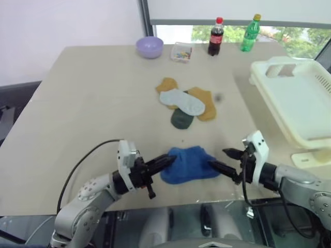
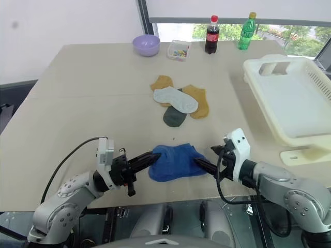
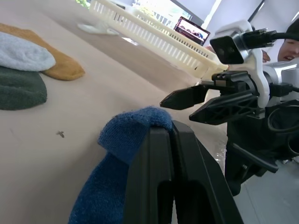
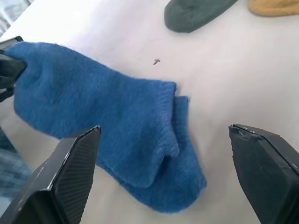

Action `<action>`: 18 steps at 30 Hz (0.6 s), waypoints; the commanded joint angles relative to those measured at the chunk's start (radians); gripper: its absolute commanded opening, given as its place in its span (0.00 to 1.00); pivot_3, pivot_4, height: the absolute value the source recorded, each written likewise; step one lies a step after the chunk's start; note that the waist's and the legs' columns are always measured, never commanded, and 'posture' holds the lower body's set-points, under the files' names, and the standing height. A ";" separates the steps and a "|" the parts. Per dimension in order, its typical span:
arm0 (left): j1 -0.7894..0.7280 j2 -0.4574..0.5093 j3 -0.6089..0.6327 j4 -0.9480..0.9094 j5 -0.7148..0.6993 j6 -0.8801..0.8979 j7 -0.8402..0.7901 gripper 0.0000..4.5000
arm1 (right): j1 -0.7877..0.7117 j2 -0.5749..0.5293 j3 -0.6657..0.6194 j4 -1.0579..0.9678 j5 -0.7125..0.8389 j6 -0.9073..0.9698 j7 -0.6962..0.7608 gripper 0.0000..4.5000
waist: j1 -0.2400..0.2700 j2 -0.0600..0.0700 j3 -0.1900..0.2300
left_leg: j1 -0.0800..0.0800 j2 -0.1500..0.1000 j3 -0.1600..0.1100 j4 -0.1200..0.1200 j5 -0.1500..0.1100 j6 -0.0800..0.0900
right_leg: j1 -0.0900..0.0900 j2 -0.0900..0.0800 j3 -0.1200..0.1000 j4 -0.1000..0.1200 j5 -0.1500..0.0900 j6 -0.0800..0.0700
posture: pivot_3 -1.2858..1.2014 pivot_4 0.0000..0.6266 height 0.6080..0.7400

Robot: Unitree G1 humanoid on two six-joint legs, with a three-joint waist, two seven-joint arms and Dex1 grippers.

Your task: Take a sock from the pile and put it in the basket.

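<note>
Colours on the beige table top [image 1: 93, 103]

Near: a royal blue fuzzy sock [image 1: 189, 164]. Farther: mustard-yellow socks [image 1: 202, 101], a light grey sock [image 1: 182, 102] and a dark green sock [image 1: 182, 119]; right, a cream-white slotted plastic basket [image 1: 305, 98]; far left, a lilac bowl [image 1: 150, 47].

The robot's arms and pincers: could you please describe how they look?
Both arms are silver-grey metal with rounded joints. Each carries a white camera block at the wrist and ends in a pincer, left and right, of two black tapered fingers. Black cables loop along both forearms.
</note>
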 commanded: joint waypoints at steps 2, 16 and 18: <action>0.018 0.004 -0.003 0.010 0.023 -0.031 -0.035 0.00 | -0.013 0.004 0.053 0.013 -0.090 0.030 -0.011 0.99 | 0.000 0.000 0.000 | 0.000 0.000 0.000 0.000 0.000 0.000 | 0.000 0.000 0.000 0.000 0.000 0.000 | 0.52 0.24 0.97; 0.053 0.002 -0.008 0.107 0.101 -0.124 -0.128 0.00 | 0.011 0.095 0.056 0.024 -0.071 0.126 0.001 0.02 | -0.001 -0.002 -0.002 | 0.001 0.003 0.000 0.000 0.000 0.000 | 0.000 0.001 0.000 0.001 0.000 0.000 | 0.52 0.24 0.97; 0.053 0.002 -0.009 0.114 0.105 -0.131 -0.134 0.00 | 0.012 0.107 0.050 0.024 -0.070 0.127 -0.005 0.02 | -0.001 -0.002 -0.002 | 0.001 0.003 0.000 0.000 0.000 0.000 | 0.000 0.001 0.000 0.001 0.000 0.000 | 0.52 0.24 0.97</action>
